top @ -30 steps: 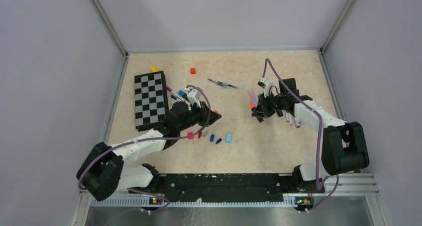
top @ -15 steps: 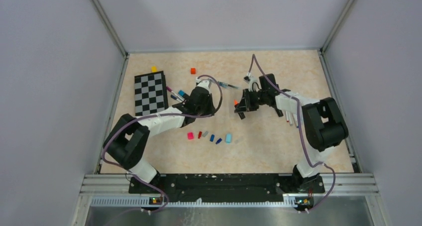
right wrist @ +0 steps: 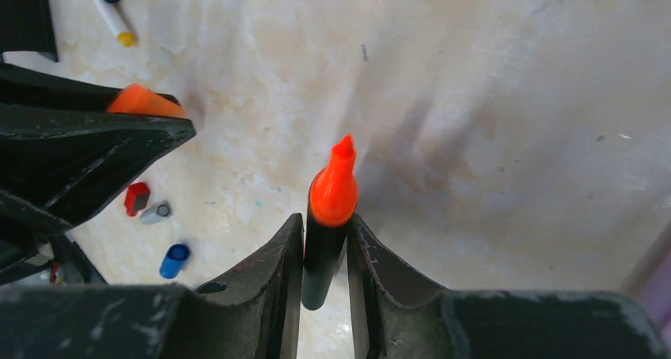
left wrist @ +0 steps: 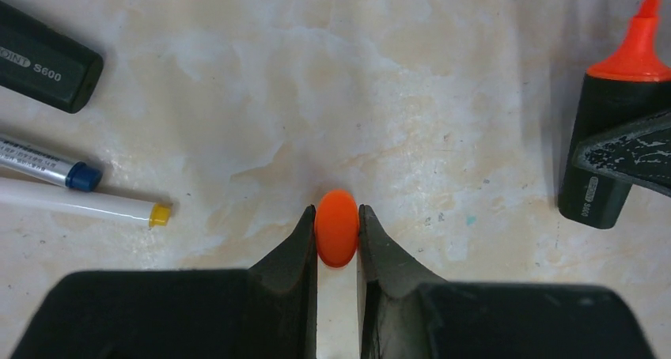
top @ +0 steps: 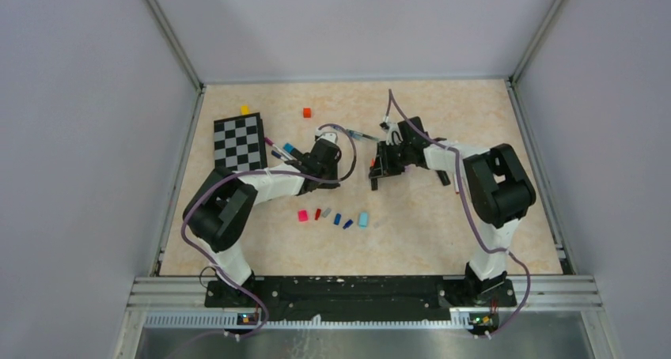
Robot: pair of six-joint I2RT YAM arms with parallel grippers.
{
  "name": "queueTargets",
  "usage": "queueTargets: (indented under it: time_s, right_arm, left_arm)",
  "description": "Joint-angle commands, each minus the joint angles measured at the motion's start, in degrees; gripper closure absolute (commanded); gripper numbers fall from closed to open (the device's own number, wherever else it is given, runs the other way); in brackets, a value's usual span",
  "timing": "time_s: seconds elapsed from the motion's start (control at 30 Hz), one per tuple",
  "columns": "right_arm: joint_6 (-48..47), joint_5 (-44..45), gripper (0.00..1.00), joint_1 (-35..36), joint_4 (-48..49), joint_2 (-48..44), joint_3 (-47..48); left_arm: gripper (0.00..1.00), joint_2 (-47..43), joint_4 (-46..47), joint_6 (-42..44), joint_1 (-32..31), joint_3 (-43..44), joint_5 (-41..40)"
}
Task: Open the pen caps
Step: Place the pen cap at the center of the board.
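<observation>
Now | left pincer (left wrist: 336, 217) clamps orange cap (left wrist: 337, 234) | right pincer (right wrist: 325, 221) clamps orange highlighter (right wrist: 333, 191) | loose caps (top: 337, 217) nearby

The top camera looks down from behind on the whole beige marbled table (top: 443, 224). Both wrist cameras sit close, sharing the black orange-tipped highlighter (left wrist: 600, 100).
</observation>
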Motion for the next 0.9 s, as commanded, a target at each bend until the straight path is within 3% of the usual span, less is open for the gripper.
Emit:
queueTargets:
  time_s: [0.0, 0.4, 0.5, 0.73, 0.87]
  right_arm:
    - [-0.6, 6.3, 0.74, 0.8, -1.0, 0.4, 3.2]
    - [-5.2, 6.8, 0.68, 0.7, -4.1, -3.4, 5.0]
    - [-7.9, 6.1, 0.67, 0.1, -5.2, -6.0, 5.1]
    - [-24.4, -2.3, 0.65, -3.1, -14.1, -7.9, 8.1]
    - [-31.6, -3.6, 0.58, -5.1, -19.6, -7.2, 10.2]
  left_arm:
    - [0.82, 0.4, -0.5, -0.9, 0.2, 1.4, -1.6]
    - [0.56, -0.5, -2.5, -1.2, 0.3, 1.5, -1.0]
    - [0.54, -2.1, -2.9, -0.8, 0.3, 1.4, -1.1]
    - [0.4, -8.6, -2.8, 1.6, 0.3, 0.0, -0.2]
    - [0.29, -15.0, 0.5, 4.2, 0.3, -3.8, 1.6]
